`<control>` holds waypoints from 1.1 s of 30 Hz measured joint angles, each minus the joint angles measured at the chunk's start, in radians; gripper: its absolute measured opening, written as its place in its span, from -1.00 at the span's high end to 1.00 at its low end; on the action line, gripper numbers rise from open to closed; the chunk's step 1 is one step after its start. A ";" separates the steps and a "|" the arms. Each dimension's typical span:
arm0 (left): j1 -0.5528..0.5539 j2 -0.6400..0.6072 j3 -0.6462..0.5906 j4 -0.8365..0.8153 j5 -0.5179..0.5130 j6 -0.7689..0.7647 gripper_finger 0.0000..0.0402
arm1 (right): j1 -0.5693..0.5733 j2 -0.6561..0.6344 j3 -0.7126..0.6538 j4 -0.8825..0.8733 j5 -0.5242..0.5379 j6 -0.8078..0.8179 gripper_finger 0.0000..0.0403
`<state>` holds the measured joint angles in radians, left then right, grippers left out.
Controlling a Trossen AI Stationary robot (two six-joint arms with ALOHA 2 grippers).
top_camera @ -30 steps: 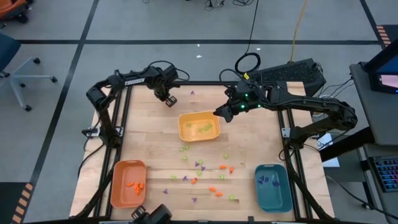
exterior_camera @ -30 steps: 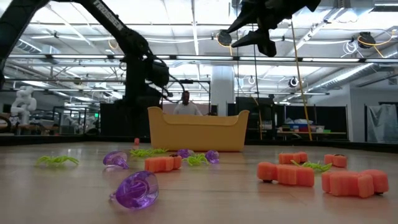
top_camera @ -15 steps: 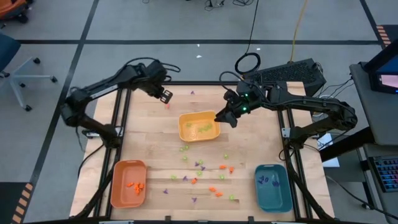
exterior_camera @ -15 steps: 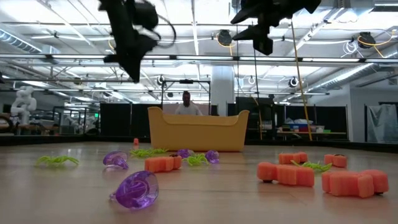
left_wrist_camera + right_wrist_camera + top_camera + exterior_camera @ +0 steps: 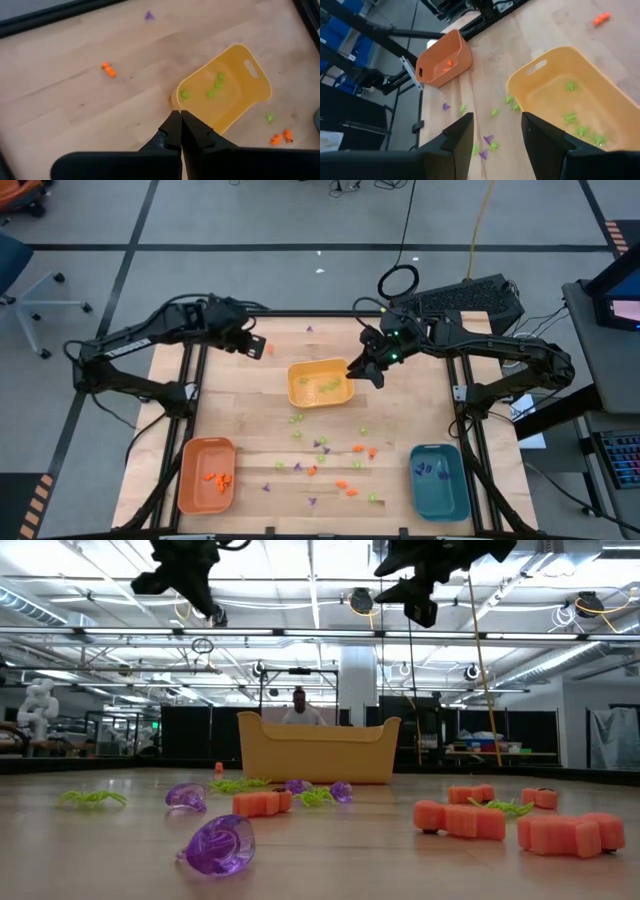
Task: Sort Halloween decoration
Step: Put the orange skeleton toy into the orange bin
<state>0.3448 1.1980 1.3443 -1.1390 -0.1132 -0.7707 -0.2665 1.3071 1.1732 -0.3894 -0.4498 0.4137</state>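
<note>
Hard to make out from above: the left end effector (image 5: 252, 346), a dark blur over the far-left part of the table (image 5: 240, 420), just beside a lone orange piece (image 5: 269, 348). Clearer in its own wrist view — fingers (image 5: 172, 131) pressed together, nothing between them, pointing down toward the near rim of the yellow tray (image 5: 252, 90). In the low view, only a dark shape high overhead (image 5: 195, 580), well clear of the wood.

Orange tray (image 5: 206, 474) at the near-left corner, with a few orange bits inside. Yellow tray (image 5: 299, 373) in the middle-far area, holding light green pieces (image 5: 327, 386). Scattered Halloween decoration (image 5: 322, 446) — orange, green and purple — loose on the table between the trays, too small from above to tell shapes.

Right end effector (image 5: 364, 367) raised over the yellow tray's right edge, fingers (image 5: 457, 132) spread apart and empty. Teal tray (image 5: 440, 480) at the near-right corner, purple bits inside; its near end almost cut by the frame.
</note>
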 joint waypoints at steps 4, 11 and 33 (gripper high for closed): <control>0.035 0.036 -0.014 -0.016 -0.014 -0.039 1.00 | 0.000 0.000 0.000 -0.025 -0.007 0.011 0.23; 0.163 0.220 -0.021 -0.029 0.029 -0.206 0.99 | -0.002 0.000 0.000 -0.065 0.001 0.018 0.23; 0.297 0.690 -0.022 0.180 0.032 -0.251 0.04 | -0.002 0.000 0.000 -0.143 -0.024 -0.018 0.23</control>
<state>0.6413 1.8876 1.3220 -0.9589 -0.0817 -1.0218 -0.2684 1.3071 1.1728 -0.5325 -0.4736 0.3954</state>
